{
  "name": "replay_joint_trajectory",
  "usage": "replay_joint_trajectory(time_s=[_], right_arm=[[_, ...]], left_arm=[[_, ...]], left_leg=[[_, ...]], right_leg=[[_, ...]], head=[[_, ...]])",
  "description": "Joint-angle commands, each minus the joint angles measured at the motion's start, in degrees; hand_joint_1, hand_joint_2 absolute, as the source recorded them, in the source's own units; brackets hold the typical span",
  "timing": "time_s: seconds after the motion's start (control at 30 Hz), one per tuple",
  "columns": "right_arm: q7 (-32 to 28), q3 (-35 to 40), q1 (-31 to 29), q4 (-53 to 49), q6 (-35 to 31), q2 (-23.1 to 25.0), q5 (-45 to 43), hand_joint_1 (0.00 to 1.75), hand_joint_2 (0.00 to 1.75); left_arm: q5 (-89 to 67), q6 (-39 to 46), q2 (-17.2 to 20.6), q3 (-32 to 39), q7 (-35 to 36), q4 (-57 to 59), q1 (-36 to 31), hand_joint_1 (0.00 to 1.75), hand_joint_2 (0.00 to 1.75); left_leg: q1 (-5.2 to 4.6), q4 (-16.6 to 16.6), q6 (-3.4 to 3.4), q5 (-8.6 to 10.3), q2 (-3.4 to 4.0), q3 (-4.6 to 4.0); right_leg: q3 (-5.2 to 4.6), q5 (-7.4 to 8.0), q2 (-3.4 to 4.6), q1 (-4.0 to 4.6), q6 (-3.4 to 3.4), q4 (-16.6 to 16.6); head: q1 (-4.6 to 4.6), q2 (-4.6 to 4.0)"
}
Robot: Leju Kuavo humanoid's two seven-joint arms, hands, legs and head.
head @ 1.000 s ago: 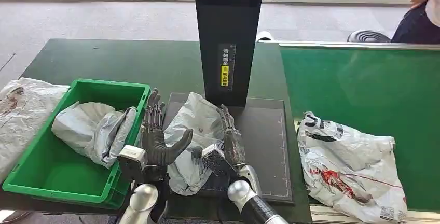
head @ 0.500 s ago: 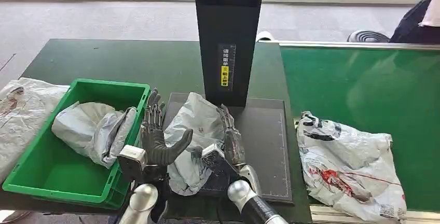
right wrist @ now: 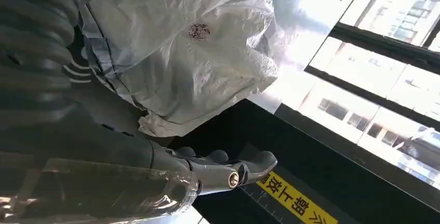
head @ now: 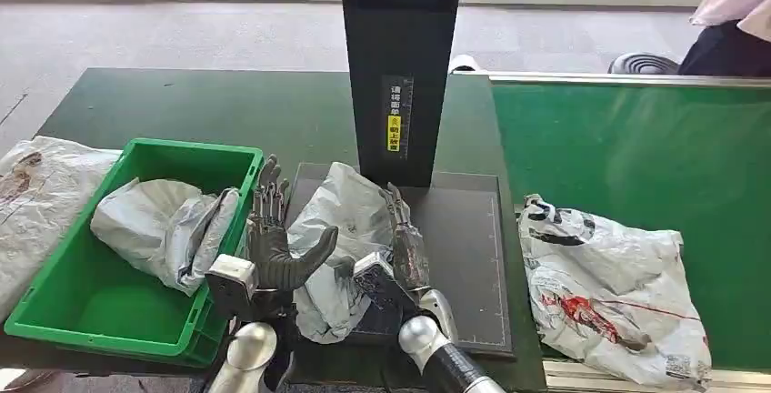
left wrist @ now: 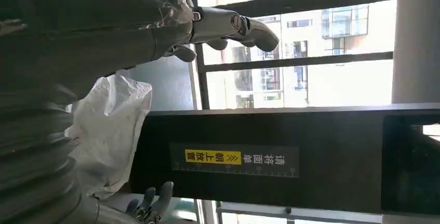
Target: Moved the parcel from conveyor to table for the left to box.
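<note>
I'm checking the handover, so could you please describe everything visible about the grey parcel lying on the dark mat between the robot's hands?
The grey parcel is a crumpled, soft plastic mailer bag, pale grey with a small reddish mark on it. It lies slumped on the dark mat before the black stand, beside the green box. The left hand, fingers apart, stands at one side; the right hand is held up along the other.

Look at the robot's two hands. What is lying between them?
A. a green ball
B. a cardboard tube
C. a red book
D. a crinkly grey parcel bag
D: a crinkly grey parcel bag lies on the dark pad between the left hand and the right hand, both with fingers spread and not gripping it.
</note>
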Motion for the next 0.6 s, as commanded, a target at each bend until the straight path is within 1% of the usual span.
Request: replay_joint_trajectory(time_s=[0.03, 0.07, 0.13, 0.17, 0.27, 0.3, 0.33, 0.47, 0.5, 0.6], right_arm=[[0.12, -2.35, -1.38, 0.59, 0.21, -0.73, -0.25, 0.00, 1.75], [0.12, -2.35, -1.38, 0.59, 0.21, -0.73, -0.25, 0.00, 1.75], [0.12, -2.35, -1.38, 0.59, 0.21, -0.73, -0.25, 0.00, 1.75], [0.12, -2.35, -1.38, 0.59, 0.21, -0.73, -0.25, 0.00, 1.75], [0.12, -2.35, -1.38, 0.59, 0.21, -0.73, -0.25, 0.00, 1.75], [0.12, -2.35, -1.38, 0.59, 0.21, -0.73, -0.25, 0.00, 1.75], [0.12, -2.35, -1.38, 0.59, 0.21, -0.73, -0.25, 0.00, 1.75], [0.12, -2.35, -1.38, 0.59, 0.21, -0.73, -0.25, 0.00, 1.75], [0.12, -2.35, -1.38, 0.59, 0.21, -0.73, -0.25, 0.00, 1.75], [0.12, -2.35, -1.38, 0.59, 0.21, -0.73, -0.25, 0.00, 1.75]], left_arm=[[0.03, 0.18, -1.22, -1.21, 0.30, 1.37, -0.28, 0.00, 1.75], [0.03, 0.18, -1.22, -1.21, 0.30, 1.37, -0.28, 0.00, 1.75], [0.03, 0.18, -1.22, -1.21, 0.30, 1.37, -0.28, 0.00, 1.75], [0.03, 0.18, -1.22, -1.21, 0.30, 1.37, -0.28, 0.00, 1.75], [0.03, 0.18, -1.22, -1.21, 0.30, 1.37, -0.28, 0.00, 1.75], [0.03, 0.18, -1.22, -1.21, 0.30, 1.37, -0.28, 0.00, 1.75], [0.03, 0.18, -1.22, -1.21, 0.30, 1.37, -0.28, 0.00, 1.75], [0.03, 0.18, -1.22, -1.21, 0.30, 1.37, -0.28, 0.00, 1.75], [0.03, 0.18, -1.22, -1.21, 0.30, 1.37, -0.28, 0.00, 1.75], [0.03, 0.18, -1.22, -1.21, 0.30, 1.37, -0.28, 0.00, 1.75]], left_leg=[[0.00, -0.04, 0.03, 0.00, -0.06, 0.06], [-0.01, -0.03, 0.02, 0.01, -0.04, 0.01], [0.02, -0.15, 0.04, 0.03, -0.07, 0.15], [0.00, -0.03, 0.02, 0.01, -0.06, 0.03], [-0.02, -0.04, 0.02, 0.01, -0.05, 0.03], [0.00, -0.21, 0.04, 0.05, -0.06, 0.19], [-0.01, -0.04, 0.03, 0.01, -0.07, 0.05], [0.01, -0.13, 0.04, 0.03, -0.07, 0.14], [0.00, -0.02, 0.02, 0.00, -0.05, 0.02], [-0.02, -0.03, 0.02, 0.01, -0.05, 0.02]], right_leg=[[0.09, -0.01, -0.08, 0.01, 0.00, -0.06], [0.03, 0.00, -0.06, 0.00, 0.00, -0.03], [0.20, 0.02, -0.11, 0.03, -0.01, -0.19], [0.06, -0.01, -0.08, 0.01, 0.00, -0.04], [0.05, -0.01, -0.07, -0.02, 0.00, -0.03], [0.24, 0.03, -0.11, 0.01, -0.02, -0.23], [0.09, -0.02, -0.09, 0.00, -0.01, -0.05], [0.19, 0.01, -0.11, 0.02, -0.01, -0.16], [0.05, -0.01, -0.07, 0.01, 0.00, -0.03], [0.04, -0.01, -0.07, -0.01, 0.00, -0.02]], head=[[0.00, 0.00], [0.00, 0.00], [0.00, 0.00], [0.00, 0.00], [0.00, 0.00], [0.00, 0.00], [0.00, 0.00], [0.00, 0.00], [0.00, 0.00], [0.00, 0.00]])
